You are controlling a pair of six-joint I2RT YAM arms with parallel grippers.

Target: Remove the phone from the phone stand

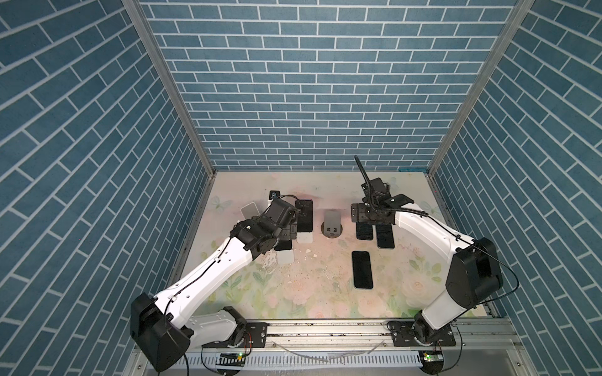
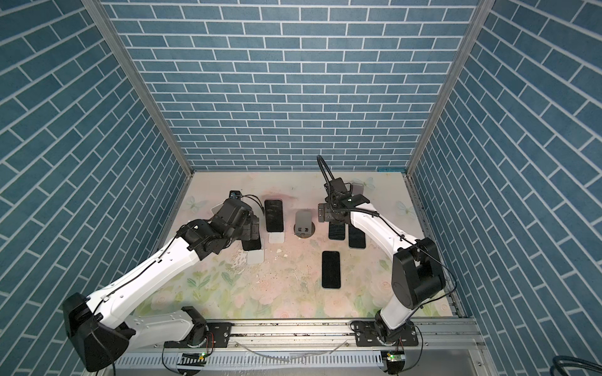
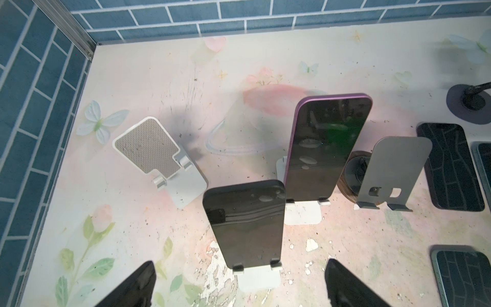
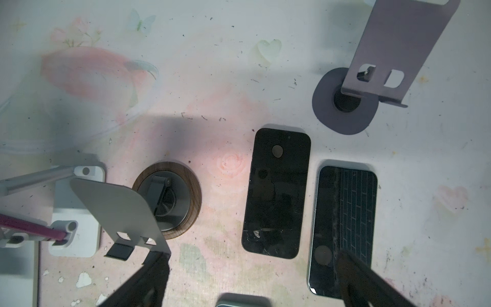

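The black phone leans on its white stand near the left edge of the counter, so it is not yet lifted off. A purple phone just beyond it, nearer the back edge, also sits on a stand. Other flat phones lie toward the right edge, and a grey stand stands empty mid-counter. The left pincer gapes wide above the black phone, gripping nothing. The right pincer is equally wide and empty, over the flat phones.
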